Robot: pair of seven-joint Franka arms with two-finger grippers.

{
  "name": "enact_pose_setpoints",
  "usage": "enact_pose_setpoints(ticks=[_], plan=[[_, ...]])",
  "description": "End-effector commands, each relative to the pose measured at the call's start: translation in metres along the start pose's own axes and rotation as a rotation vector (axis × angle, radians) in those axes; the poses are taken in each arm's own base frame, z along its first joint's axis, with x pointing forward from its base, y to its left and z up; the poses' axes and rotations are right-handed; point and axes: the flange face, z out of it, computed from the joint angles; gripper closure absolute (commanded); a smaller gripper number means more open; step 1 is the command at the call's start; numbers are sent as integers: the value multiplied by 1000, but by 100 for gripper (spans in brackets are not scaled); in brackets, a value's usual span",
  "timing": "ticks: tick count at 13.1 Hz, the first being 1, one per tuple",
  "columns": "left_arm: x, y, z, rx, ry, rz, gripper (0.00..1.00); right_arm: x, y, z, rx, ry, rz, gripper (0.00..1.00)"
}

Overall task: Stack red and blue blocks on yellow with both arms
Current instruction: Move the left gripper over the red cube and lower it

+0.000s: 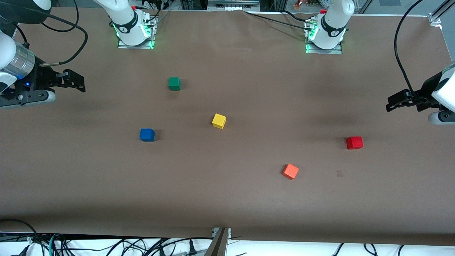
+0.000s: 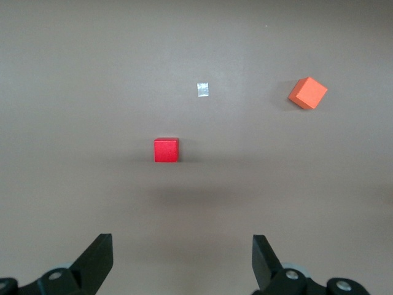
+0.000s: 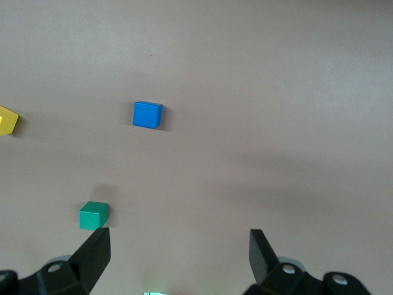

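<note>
Both arms hang up in the air at the two ends of the brown table (image 1: 227, 199), neither touching a cube. The left gripper (image 2: 183, 261) is over the table at the left arm's end, its fingers spread wide with nothing between them; its wrist view looks down on the red block (image 2: 166, 150), the orange-red cube (image 2: 307, 93) and a small pale scrap (image 2: 203, 89) lying on the table. The right gripper (image 3: 178, 257) is over the right arm's end, also spread and empty. The yellow cube (image 1: 219, 121) sits alone near the middle of the table. The blue block (image 1: 147, 134) lies toward the right arm's end, slightly nearer the front camera than the yellow. The red block lies well apart toward the left arm's end. The green cube (image 1: 174, 83) sits farther from the front camera than the yellow one.
</note>
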Motion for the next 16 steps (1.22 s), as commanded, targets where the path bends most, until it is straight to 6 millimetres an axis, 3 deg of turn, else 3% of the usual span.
enact_pose_setpoints(ticks=[1,6,7,9,13,16], plan=[[5,-2,-5,4,8,-9,0,0,1,-4,2,-1,6,0],[9,-9,2,17,-4,-11,0,0,1,-4,2,-1,6,0],[11,-11,11,17,-18,-7,0,0,1,-4,2,-1,6,0],[31,-16,60,34,-95,-12,0,0,1,-4,2,-1,6,0],[56,-26,135,33,-131,-20,0,0,2,-4,2,-2,6,0],[53,-27,202,30,-113,-16,0,0,2,-4,2,-1,8,0]])
